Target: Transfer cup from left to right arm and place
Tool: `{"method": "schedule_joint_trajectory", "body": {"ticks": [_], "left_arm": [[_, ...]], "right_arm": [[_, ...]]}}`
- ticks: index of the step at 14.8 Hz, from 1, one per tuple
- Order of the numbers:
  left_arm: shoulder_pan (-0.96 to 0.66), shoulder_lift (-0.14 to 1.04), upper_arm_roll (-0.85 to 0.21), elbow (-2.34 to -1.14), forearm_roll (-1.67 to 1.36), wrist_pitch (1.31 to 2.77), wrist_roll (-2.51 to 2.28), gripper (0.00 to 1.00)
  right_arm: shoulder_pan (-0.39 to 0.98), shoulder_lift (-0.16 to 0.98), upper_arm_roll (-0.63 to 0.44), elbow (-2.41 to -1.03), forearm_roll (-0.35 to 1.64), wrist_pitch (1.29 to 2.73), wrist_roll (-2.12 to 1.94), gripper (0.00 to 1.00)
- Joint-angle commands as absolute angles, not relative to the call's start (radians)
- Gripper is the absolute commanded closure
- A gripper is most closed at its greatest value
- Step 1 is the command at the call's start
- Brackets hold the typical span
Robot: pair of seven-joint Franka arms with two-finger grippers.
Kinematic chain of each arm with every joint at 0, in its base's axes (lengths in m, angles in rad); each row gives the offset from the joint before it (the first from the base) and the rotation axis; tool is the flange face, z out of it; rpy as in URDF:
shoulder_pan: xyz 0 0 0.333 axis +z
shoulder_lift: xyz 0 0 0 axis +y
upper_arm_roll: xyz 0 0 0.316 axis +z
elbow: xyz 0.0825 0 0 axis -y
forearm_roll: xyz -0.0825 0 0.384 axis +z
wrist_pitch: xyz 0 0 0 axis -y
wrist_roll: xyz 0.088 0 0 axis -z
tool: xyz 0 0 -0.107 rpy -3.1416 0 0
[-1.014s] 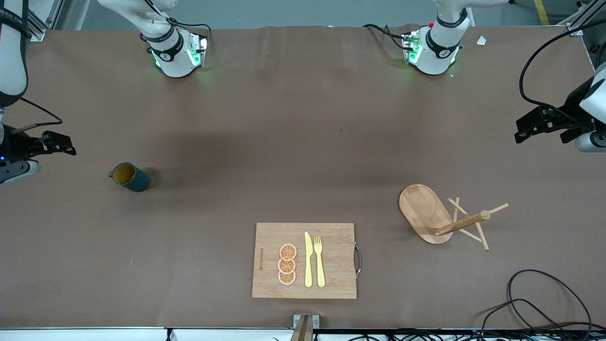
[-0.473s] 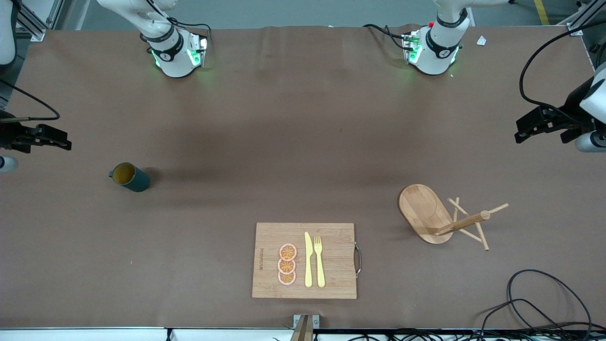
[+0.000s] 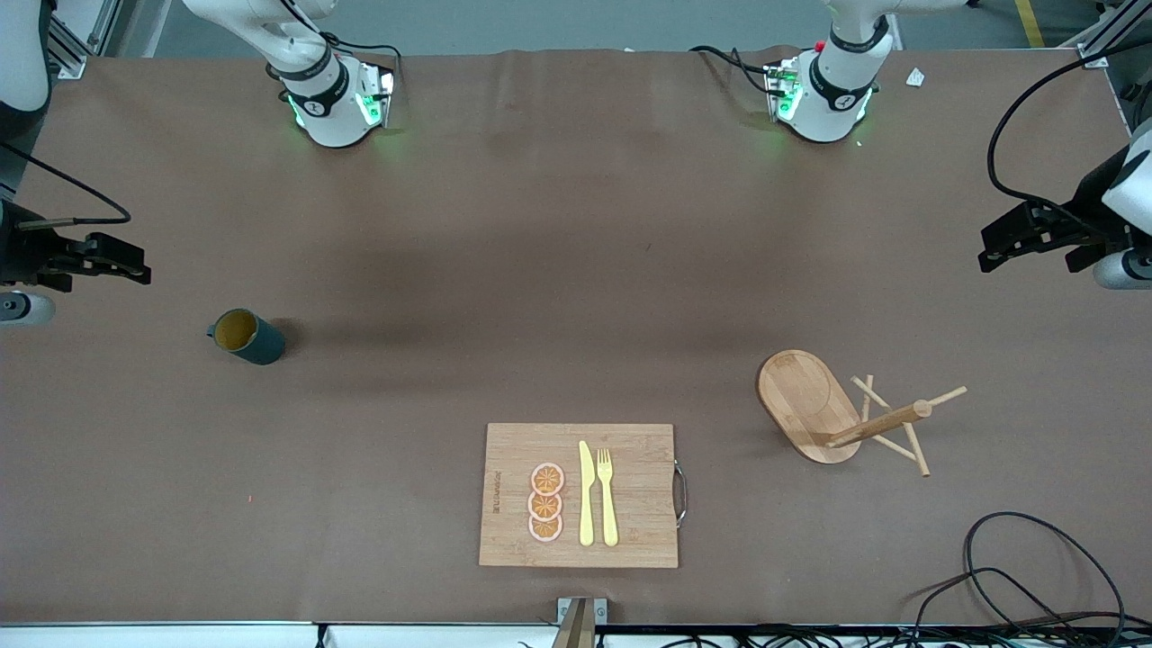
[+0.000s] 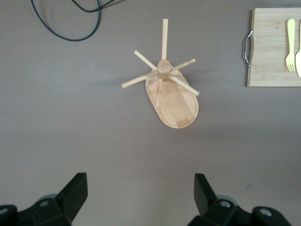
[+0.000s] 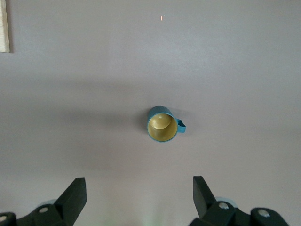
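The cup [image 3: 246, 336] stands upright on the desk [image 3: 540, 270] at the right arm's end, at 4 o'clock from the spread, empty right claw [image 3: 108, 259]. The left claw [image 3: 1012, 238], also spread, waits over the desk's other end.

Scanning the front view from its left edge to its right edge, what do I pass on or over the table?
Right hand → cup → cutting board with orange slices, knife, fork → wooden mug rack → left hand.
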State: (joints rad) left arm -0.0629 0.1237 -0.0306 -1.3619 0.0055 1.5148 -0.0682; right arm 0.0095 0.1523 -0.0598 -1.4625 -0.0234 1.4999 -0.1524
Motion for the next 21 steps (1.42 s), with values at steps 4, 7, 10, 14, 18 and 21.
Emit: {"method": "schedule_joint_trajectory", "body": {"ticks": [4,7,10,14,18,21], "left_arm": [[-0.063,0.127,-0.029,-1.355,0.003,1.516,-0.063,0.00],[-0.064,0.127,-0.029,-1.355,0.003,1.517,-0.064,0.00],[-0.064,0.127,-0.029,-1.355,0.003,1.519,-0.064,0.00],[-0.064,0.127,-0.029,-1.355,0.003,1.519,-0.064,0.00],[-0.064,0.127,-0.029,-1.355,0.003,1.519,-0.064,0.00],[-0.064,0.127,-0.029,-1.355,0.003,1.519,-0.063,0.00]], "right_arm": [[-0.009,0.078,-0.069,-1.509,0.009,1.437,-0.135,0.00],[-0.003,0.019,-0.069,-1.566,0.005,1.443,-0.095,0.00],[0.009,-0.014,-0.071,-1.585,-0.008,1.447,-0.089,0.00],[0.009,-0.060,-0.071,-1.597,-0.021,1.444,-0.089,0.00],[0.009,-0.077,-0.077,-1.606,-0.021,1.440,-0.087,0.00],[0.011,-0.093,-0.094,-1.609,-0.017,1.437,-0.087,0.00]]}}
